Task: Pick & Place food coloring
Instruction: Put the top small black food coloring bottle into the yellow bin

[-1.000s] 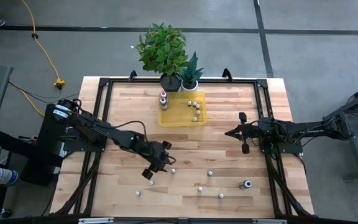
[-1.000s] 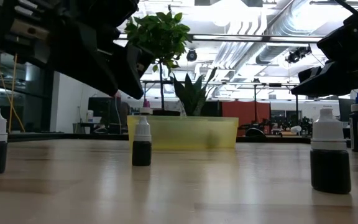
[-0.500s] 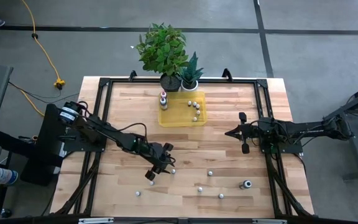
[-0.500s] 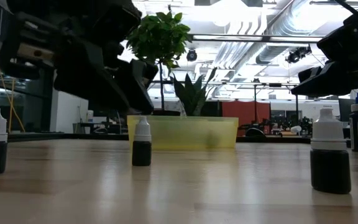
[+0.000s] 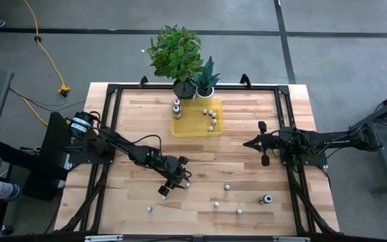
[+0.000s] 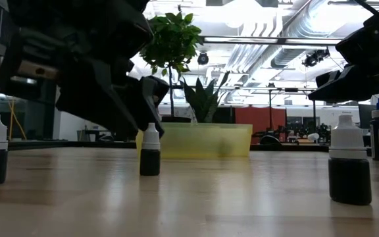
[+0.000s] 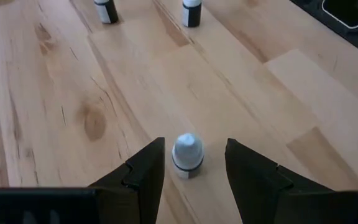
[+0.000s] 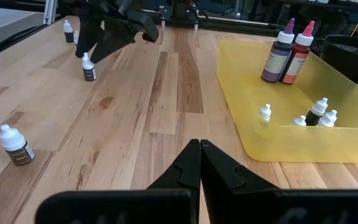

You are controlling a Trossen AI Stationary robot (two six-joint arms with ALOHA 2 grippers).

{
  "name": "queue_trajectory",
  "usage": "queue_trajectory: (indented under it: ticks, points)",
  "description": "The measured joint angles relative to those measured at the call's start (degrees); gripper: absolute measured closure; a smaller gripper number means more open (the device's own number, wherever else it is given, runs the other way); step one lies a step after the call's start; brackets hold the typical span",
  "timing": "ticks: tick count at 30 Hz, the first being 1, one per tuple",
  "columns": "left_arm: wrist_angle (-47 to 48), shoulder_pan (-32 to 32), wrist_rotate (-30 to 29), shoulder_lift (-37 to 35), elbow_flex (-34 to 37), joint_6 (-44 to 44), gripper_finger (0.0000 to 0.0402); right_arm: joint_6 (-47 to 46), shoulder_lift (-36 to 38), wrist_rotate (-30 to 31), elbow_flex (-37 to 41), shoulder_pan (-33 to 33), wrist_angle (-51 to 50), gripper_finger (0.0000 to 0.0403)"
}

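- Left wrist view: left gripper [image 7: 194,163] fingers apart around a bottle [image 7: 187,155], untouched.
- Right wrist view: right gripper [image 8: 200,163] fingers together; tray [image 8: 253,140] holds bottles.

Your left gripper [image 7: 193,167] hangs over the wooden table [image 7: 61,99] with its two dark fingers [image 7: 146,171] spread, and a white-capped bottle [image 7: 187,155] stands upright between them, untouched. Two more small bottles [image 7: 191,12] stand farther off on the planks
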State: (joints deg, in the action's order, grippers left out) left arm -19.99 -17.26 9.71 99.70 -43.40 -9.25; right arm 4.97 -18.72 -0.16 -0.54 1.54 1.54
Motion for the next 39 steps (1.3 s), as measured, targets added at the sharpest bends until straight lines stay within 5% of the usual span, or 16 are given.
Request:
queue_trajectory:
  ticks: [39]
  points:
    - [-6.2,0.4,-0.4,4.2,-0.1,5.3,0.0241,0.0,0.0,0.0,0.0,0.0,0.2,0.0402]
